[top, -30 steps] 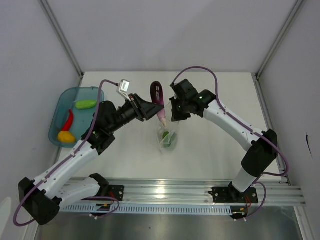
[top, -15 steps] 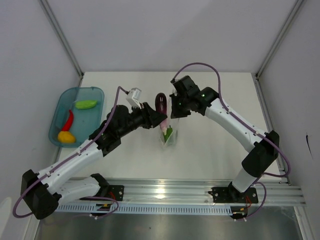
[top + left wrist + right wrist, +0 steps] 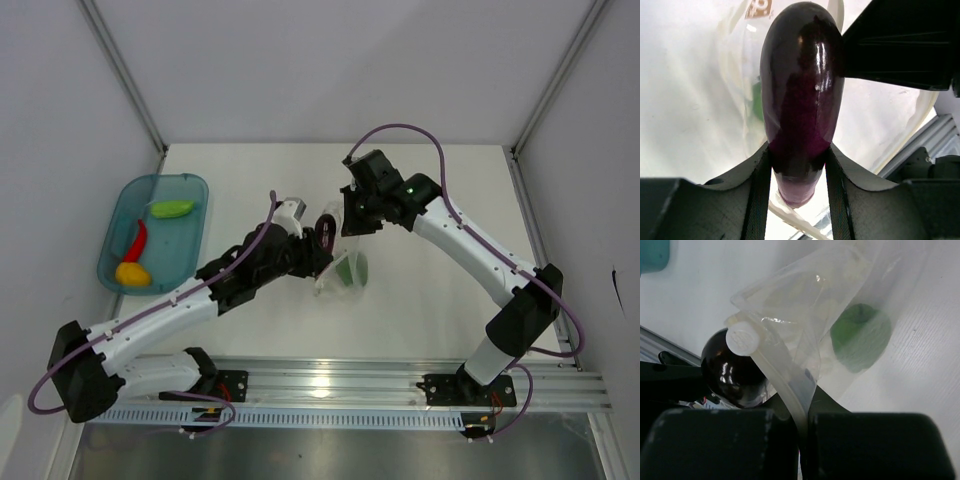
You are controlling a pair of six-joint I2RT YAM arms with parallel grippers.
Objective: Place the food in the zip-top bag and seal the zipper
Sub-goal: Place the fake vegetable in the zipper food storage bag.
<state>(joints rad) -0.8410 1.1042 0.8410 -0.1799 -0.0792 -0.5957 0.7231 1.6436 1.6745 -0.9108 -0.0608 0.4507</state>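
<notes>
Where the tray sits, far left: a teal translucent plastic tray (image 3: pixel 183 252) holds 3 toy vegetables not yet bagged, a pale green one (image 3: pixel 172 208), a curved red chili (image 3: pixel 137 240) and a stubby yellow pepper (image 3: pixel 132 272).
Left pincer (image 3: pixel 797 166): about half closed, clamped on a fat, glossy purple toy eggplant (image 3: pixel 800 90) near its narrow end, with that end pointing down toward the bag.
Eggplant's place: in the air at the bag's mouth, just beside the raised lip. Whether its tip is already inside the opening I cannot tell.
Bag: a clear, crinkly zip-top plastic bag (image 3: pixel 840 295) lies on the white table (image 3: pixel 430 300) between the 2 arms, mouth lifted, with 1 round green toy vegetable (image 3: pixel 860 337) resting at its bottom.
Zipper: the thick clear press-seal strip (image 3: pixel 782 382) along the mouth looks unsealed, rising out of the right-hand jaws.
Right pincer (image 3: pixel 802 421): fully closed on the bag's mouth edge, holding 1 lip up.
Doing it well: to my eye the opening is narrow and floppy, so the left pincer should line the eggplant's long axis up with the mouth and slide it in narrow end first. It should let go only once most of the body is past the zipper. The right pincer should hold the lip high and steady, since a nudge against the film could fold the mouth shut.
</notes>
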